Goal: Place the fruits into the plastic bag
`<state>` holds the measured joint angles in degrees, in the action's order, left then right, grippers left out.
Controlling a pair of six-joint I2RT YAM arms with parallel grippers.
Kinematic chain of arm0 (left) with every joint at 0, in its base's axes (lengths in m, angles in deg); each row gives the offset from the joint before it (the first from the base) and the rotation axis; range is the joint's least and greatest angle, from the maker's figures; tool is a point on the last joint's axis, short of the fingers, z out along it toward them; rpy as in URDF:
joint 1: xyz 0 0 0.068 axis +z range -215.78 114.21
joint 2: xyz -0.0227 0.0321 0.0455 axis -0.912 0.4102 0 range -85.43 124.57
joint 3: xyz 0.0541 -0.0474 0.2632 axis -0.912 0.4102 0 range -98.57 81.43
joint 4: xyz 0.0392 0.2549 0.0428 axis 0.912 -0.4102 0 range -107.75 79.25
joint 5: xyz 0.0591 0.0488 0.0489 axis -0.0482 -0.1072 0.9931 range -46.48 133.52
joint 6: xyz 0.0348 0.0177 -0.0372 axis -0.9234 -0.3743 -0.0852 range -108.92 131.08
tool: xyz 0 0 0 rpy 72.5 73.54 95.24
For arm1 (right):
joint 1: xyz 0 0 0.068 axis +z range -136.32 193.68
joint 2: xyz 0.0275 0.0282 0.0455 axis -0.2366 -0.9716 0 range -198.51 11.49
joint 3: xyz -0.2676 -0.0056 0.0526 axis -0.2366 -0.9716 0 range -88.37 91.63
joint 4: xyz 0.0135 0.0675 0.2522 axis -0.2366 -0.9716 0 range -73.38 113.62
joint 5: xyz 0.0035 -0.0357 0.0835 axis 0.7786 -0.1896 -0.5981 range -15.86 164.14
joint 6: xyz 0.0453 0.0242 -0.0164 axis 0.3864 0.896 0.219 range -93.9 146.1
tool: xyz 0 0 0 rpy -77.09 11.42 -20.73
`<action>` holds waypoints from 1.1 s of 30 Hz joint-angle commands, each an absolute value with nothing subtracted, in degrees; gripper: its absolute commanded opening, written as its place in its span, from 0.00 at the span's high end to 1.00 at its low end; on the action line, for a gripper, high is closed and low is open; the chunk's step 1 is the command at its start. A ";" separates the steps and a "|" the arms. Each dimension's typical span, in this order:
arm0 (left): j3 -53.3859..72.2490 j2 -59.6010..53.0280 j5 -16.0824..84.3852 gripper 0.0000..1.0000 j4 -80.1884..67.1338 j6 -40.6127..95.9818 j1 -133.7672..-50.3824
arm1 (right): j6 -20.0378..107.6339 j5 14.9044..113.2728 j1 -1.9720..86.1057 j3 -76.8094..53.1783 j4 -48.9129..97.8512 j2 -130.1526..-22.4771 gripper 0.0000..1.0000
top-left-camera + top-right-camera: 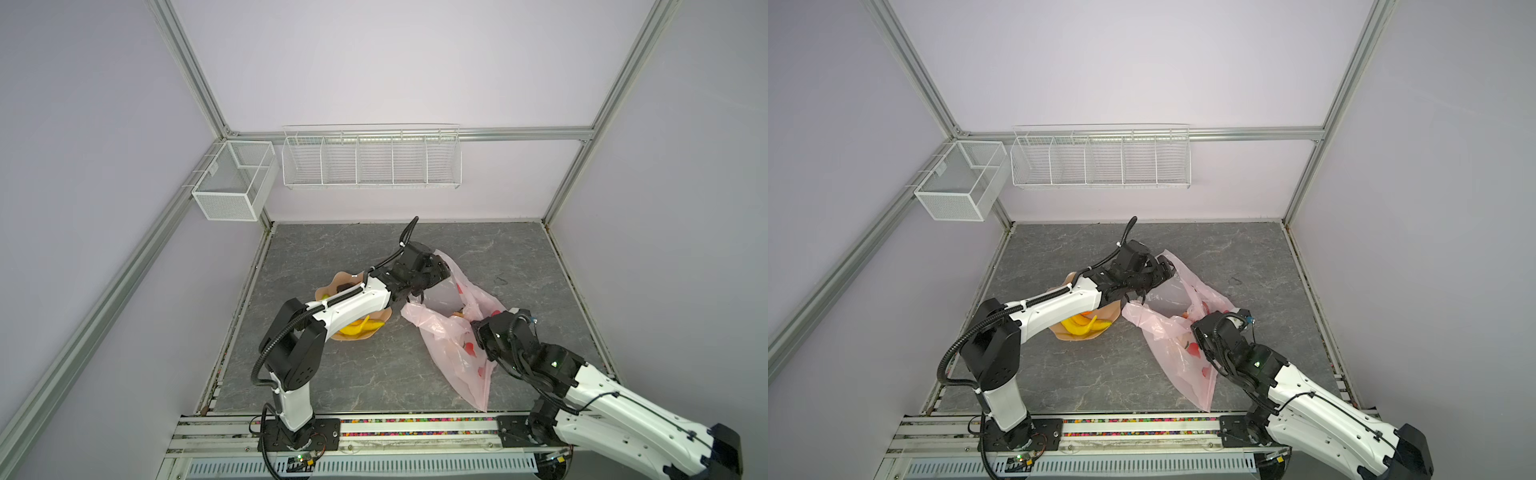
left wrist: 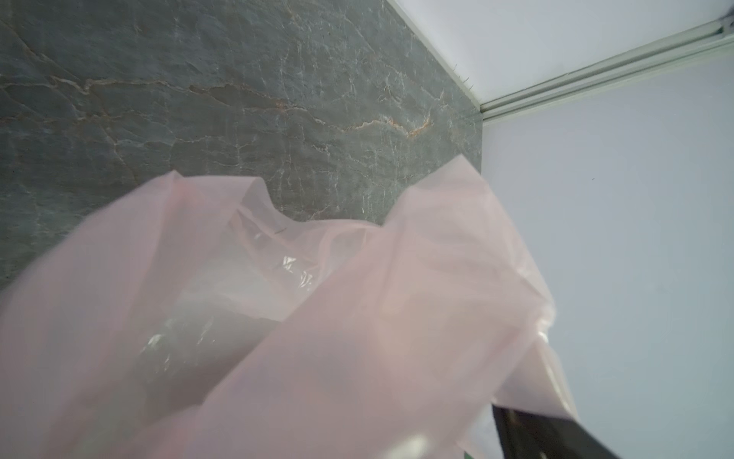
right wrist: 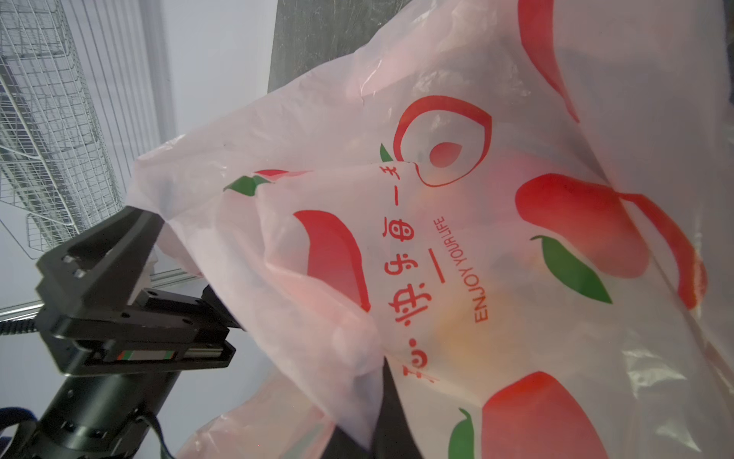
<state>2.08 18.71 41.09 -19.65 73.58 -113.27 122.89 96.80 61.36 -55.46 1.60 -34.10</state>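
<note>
Walls [image 1: 395, 62]: pale lilac panels, plain, evenly lit, no hard shadows. Frame [image 1: 189, 66]: aluminium posts and rails along the panel joints. Table [image 1: 374, 374]: dark grey stone-patterned top with pale veins. Wire rack [image 1: 372, 158]: white, five bays, hung on the back wall at 12 o'clock. Mesh basket [image 1: 232, 183]: white, fixed to the frame at 10 o'clock. Slotted rail [image 1: 415, 428]: runs along the table edge at 6 o'clock.
</note>
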 commanded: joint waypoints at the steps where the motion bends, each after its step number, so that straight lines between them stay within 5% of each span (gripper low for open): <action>1: 1.04 18.30 42.67 0.13 -12.32 78.40 -112.80 | 124.36 95.72 60.99 -54.33 1.78 -34.81 0.94; 21: 13.93 21.90 44.09 0.12 20.98 88.84 -114.21 | 122.82 94.45 58.95 -53.39 2.55 -35.98 0.94; 33: 8.30 24.46 43.96 0.11 20.91 84.71 -113.29 | 122.16 93.22 58.78 -53.04 2.16 -36.30 0.94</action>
<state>9.95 22.95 43.66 19.43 85.49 -113.77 121.12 94.37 59.14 -54.48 2.06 -36.70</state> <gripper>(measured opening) 0.887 0.062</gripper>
